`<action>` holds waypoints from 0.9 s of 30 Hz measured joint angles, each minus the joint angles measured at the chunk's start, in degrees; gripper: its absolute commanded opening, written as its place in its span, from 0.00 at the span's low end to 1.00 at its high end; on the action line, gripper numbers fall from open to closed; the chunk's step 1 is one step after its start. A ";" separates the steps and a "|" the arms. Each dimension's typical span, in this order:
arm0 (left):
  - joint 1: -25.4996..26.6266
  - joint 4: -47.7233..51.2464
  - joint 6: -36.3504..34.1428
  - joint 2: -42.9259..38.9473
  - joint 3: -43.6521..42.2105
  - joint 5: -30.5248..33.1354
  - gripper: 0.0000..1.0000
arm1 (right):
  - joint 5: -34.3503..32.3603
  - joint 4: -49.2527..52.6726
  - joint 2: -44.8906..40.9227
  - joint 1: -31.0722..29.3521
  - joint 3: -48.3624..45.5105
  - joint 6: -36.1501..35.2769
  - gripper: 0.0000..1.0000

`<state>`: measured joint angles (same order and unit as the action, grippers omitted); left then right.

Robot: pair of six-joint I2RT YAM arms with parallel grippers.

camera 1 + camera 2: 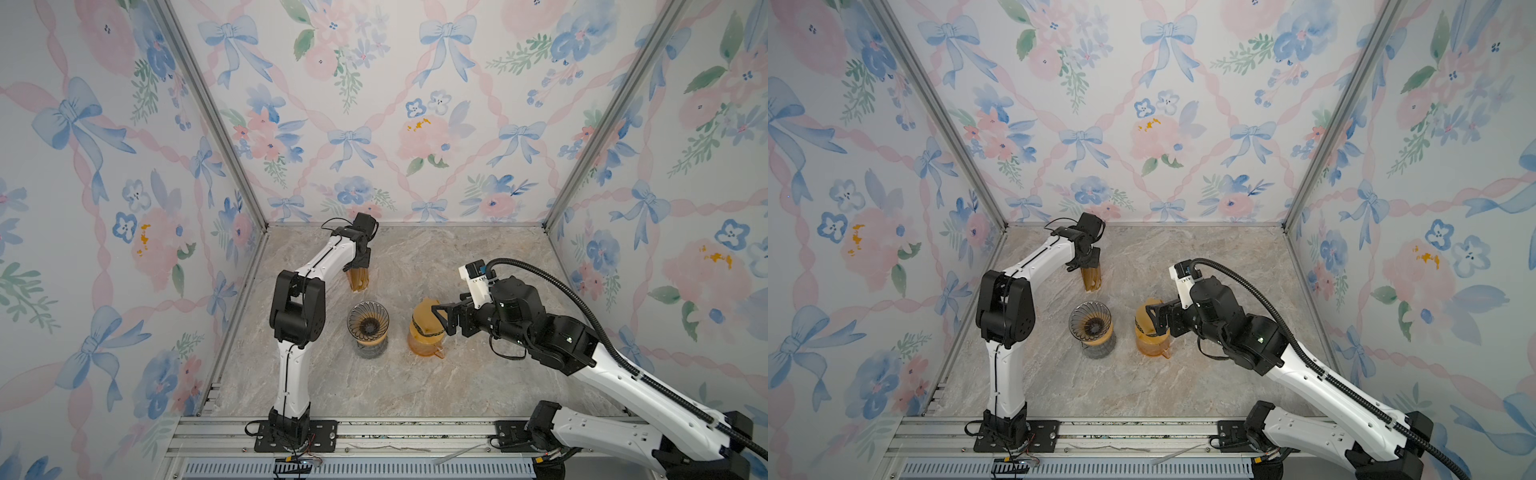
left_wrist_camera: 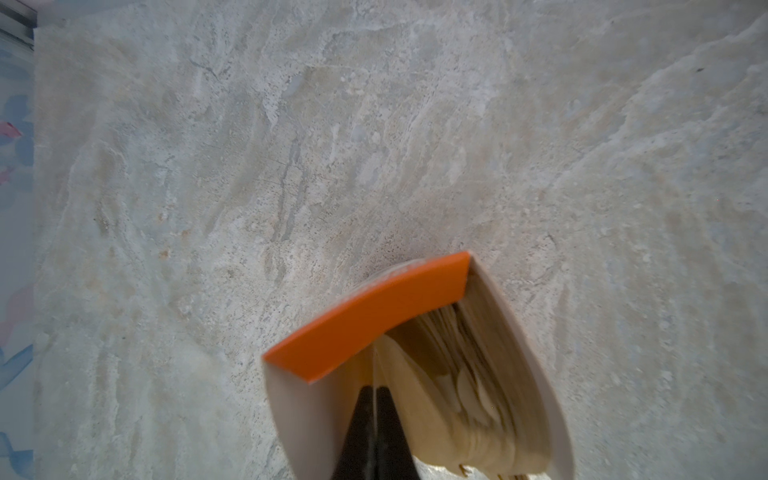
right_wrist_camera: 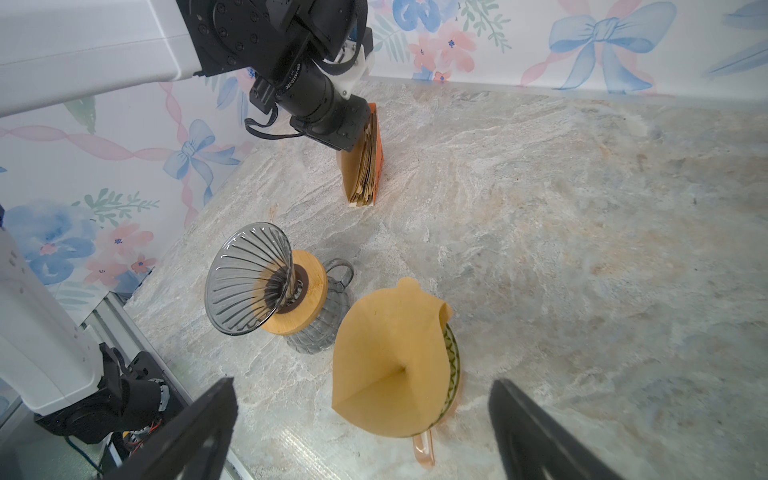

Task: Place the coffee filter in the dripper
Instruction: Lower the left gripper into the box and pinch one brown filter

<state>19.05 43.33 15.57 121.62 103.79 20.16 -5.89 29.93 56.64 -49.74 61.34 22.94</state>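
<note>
- At the back, our left gripper (image 2: 374, 388), fingers pressed together, dips into an orange filter box (image 2: 365, 316).
- Our right gripper (image 1: 441, 319), spread, faces a brown paper filter (image 3: 386, 353) capping an amber pitcher (image 1: 422, 348).

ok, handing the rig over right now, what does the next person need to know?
Left gripper: jaws shut on the filter pack at the back, seemingly pinching one sheet.
Right gripper: jaws open, short of the opened filter, not gripping it.
That filter sits draped over the orange jug.
Dripper: on the glass carafe, beside the jug, empty.
Done: one filter opened out.
Left: seat a filter in the dripper.
</note>
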 measured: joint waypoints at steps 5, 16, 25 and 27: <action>0.00 -0.02 0.04 -0.63 -0.39 -0.79 0.01 | -0.17 0.07 -0.63 0.20 -0.22 0.20 0.96; 0.48 0.00 1.18 -7.02 -6.73 -3.67 0.00 | -0.20 0.09 -1.84 0.20 -0.85 0.83 0.96; 0.92 0.02 1.57 -7.58 -9.84 -4.42 0.00 | -0.20 0.09 -3.32 0.20 -1.73 1.60 0.96; 0.92 0.02 1.60 -7.58 -10.03 -4.57 0.00 | -0.22 0.11 -3.58 0.20 -1.86 1.70 0.96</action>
<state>19.97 43.35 17.17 114.04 93.76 15.59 -6.11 30.04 53.06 -49.54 59.48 24.64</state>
